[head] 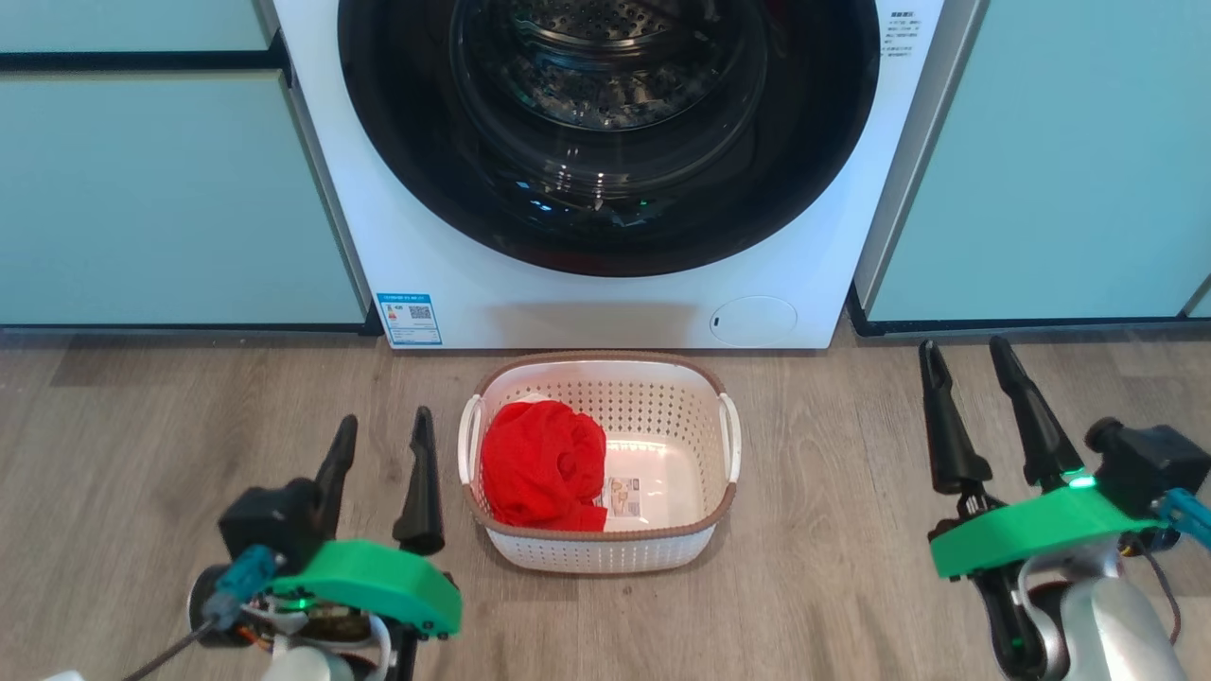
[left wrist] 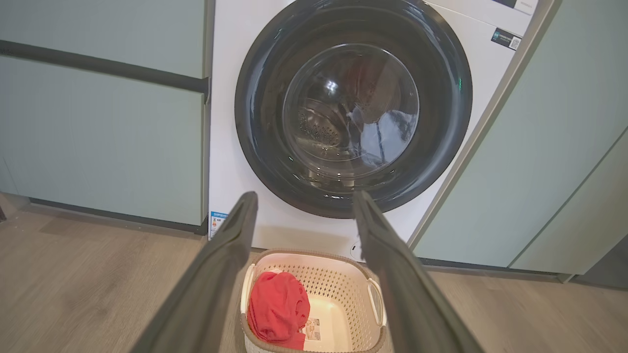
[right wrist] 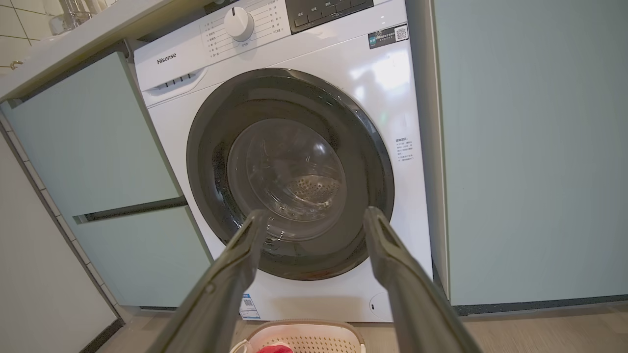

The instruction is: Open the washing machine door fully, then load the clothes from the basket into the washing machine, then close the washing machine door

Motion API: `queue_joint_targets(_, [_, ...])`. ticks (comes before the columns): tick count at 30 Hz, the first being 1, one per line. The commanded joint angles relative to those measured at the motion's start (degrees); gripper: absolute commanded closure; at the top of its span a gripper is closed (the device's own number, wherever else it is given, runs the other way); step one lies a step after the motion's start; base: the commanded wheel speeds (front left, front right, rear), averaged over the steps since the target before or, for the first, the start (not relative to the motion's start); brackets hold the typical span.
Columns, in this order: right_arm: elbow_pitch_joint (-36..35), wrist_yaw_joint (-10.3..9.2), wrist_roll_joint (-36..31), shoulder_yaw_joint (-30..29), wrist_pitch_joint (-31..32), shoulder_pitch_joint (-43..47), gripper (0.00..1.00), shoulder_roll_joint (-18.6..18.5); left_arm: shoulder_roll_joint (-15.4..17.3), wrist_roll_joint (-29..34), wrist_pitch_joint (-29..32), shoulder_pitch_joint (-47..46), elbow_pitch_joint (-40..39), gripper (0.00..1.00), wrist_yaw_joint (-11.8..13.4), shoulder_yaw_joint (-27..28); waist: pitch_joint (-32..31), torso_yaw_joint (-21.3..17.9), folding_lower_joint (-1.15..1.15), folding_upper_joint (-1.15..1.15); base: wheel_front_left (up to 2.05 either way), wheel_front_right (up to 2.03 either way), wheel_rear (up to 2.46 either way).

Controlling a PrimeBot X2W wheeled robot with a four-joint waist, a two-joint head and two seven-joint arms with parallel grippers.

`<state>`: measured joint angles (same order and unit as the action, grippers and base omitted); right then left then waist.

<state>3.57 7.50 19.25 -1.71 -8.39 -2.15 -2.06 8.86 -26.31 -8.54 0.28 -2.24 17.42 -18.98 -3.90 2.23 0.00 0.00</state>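
Basket (head: 662, 416) 1, clothes (head: 544, 463) 1 inside; door (head: 605, 241) 1, shut; left gripper (head: 385, 418), right gripper (head: 964, 345) both wide, empty.

Room: fitted teal cabinetry on a wood-look floor, even daylight-type lighting.

The floor (head: 189, 492) was grey-brown wood-grain plank, with soft shadow along the cabinet feet. The left cabinets (head: 142, 189) and the right cabinets (head: 1069, 161) were pale teal with flat fronts. A dark horizontal gap (head: 132, 61) split the left fronts into upper and lower. A dark plinth (head: 180, 328) ran under both banks at floor level. In the right wrist view a pale countertop (right wrist: 83, 37) lay over the left bank, with a white tiled wall (right wrist: 22, 12) behind its rear edge and a plain pale panel (right wrist: 34, 255) at far left.
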Motion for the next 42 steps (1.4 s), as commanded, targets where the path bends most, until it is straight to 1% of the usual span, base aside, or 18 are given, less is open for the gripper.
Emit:
queue_joint_targets(1, [-1.4,-0.01,-2.3,0.9,-1.0,-2.9,0.0,-0.7,1.1,2.1,-0.9,-3.3,-1.2,0.0,0.8,0.4,0.0,-0.2,0.0,0.0,0.0,0.0,0.0])
queue_joint_targets(9, [1.6,-0.01,-5.3,0.7,-2.2,-3.0,0.0,-0.7,0.7,5.6,-2.1,-3.0,1.0,0.0,1.5,-0.6,-0.1,-0.7,0.0,0.0,0.0,0.0,0.0])
queue_joint_targets(16, [4.0,-0.01,-9.4,0.8,-3.4,-3.3,0.0,-0.7,-0.5,9.9,-3.3,-2.3,1.6,0.0,1.0,0.1,-0.3,-0.9,0.0,0.0,0.0,0.0,0.0])
queue_joint_targets(19, [4.9,-0.01,-11.0,1.1,-3.9,-3.5,0.0,-0.7,-1.1,11.7,-3.8,-1.8,1.9,0.0,0.4,0.8,-0.3,-1.1,0.0,0.0,0.0,0.0,0.0])
queue_joint_targets(27, [9.6,-0.01,-11.7,2.2,-5.2,-3.8,0.0,-0.8,-3.1,16.5,-5.1,-0.7,4.0,0.0,-2.9,3.5,-0.3,-1.6,0.0,0.0,0.0,0.0,0.0])
queue_joint_targets(28, [10.3,-0.01,-11.5,2.4,-5.4,-3.8,0.0,-0.8,-3.4,17.1,-5.3,-0.6,4.2,0.0,-3.4,3.7,-0.3,-1.7,0.0,0.0,0.0,0.0,0.0])
queue_joint_targets(30, [12.1,-0.01,-9.5,2.6,-5.8,-4.0,0.0,-0.8,-3.9,18.5,-5.6,-0.3,4.7,0.0,-3.5,4.7,-0.4,-1.8,0.0,0.0,0.0,0.0,0.0])
queue_joint_targets(34, [14.1,-0.01,-12.4,3.9,-6.4,-5.0,0.0,-0.8,-4.8,20.1,-6.3,0.3,6.2,0.0,-5.2,6.3,-0.4,-2.0,0.0,0.0,0.0,0.0,0.0])
queue_joint_targets(38, [15.6,-0.01,-12.7,4.3,-6.6,-5.3,0.0,-0.8,-5.6,18.2,-6.5,1.0,9.1,0.0,-9.0,8.2,-0.5,-2.1,0.0,0.0,0.0,0.0,0.0])
queue_joint_targets(42, [17.0,-0.01,-12.4,4.6,-6.6,-5.6,0.0,-0.8,-5.9,16.8,-6.5,0.9,12.6,0.0,-11.5,10.0,-0.6,-2.2,0.0,0.0,0.0,0.0,0.0])
